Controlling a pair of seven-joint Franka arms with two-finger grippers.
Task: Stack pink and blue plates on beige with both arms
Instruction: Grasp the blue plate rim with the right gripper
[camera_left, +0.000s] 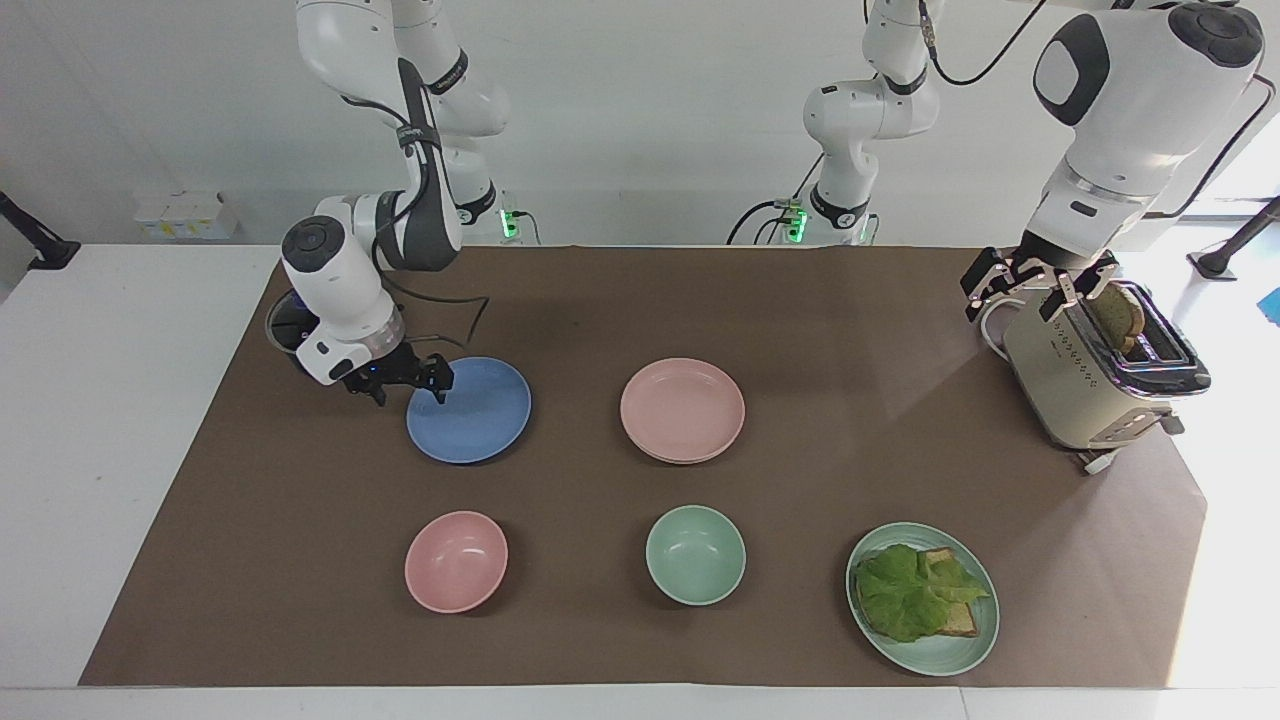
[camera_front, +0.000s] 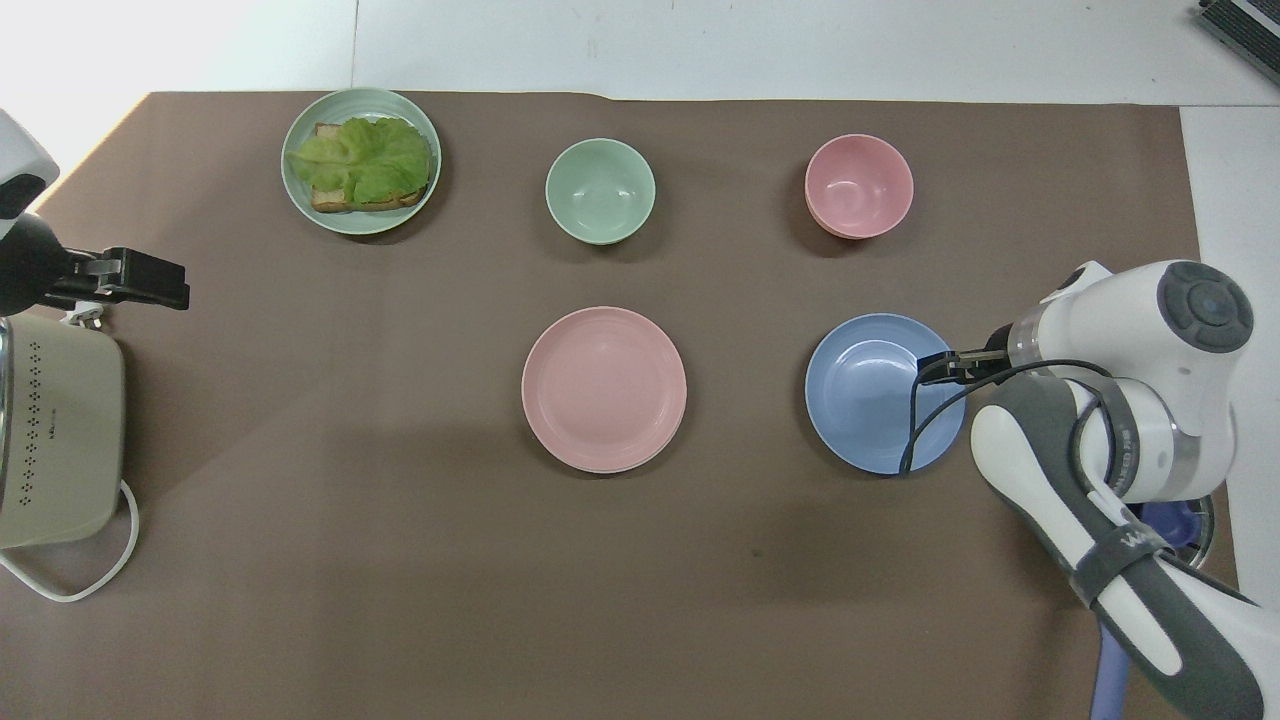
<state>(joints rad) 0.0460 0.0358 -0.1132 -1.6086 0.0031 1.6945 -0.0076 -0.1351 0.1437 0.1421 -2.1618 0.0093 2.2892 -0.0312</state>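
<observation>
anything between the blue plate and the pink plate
Nothing: both views show only bare brown mat between the blue plate and the pink plate.

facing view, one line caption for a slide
Open right gripper at the rim of the round glossy blue plate; the pale pink plate waits beside it.

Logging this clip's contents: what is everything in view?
Blue plate: one, blue, toward the right arm's end.
Pink plate: one, pink, mid-table beside it, paler rim showing underneath.
Pink bowl: one, pink, farther than the blue plate.
Green bowl: one, green, farther than the pink plate.
Green plate: one, green, holding bread and lettuce, toward the left arm's end.
Toaster: one, cream, left arm's end.
Pot: one, dark blue, right arm's end.
Right end effector: one, black, open over the blue plate's rim.
Left end effector: one, black, open over the toaster.
</observation>
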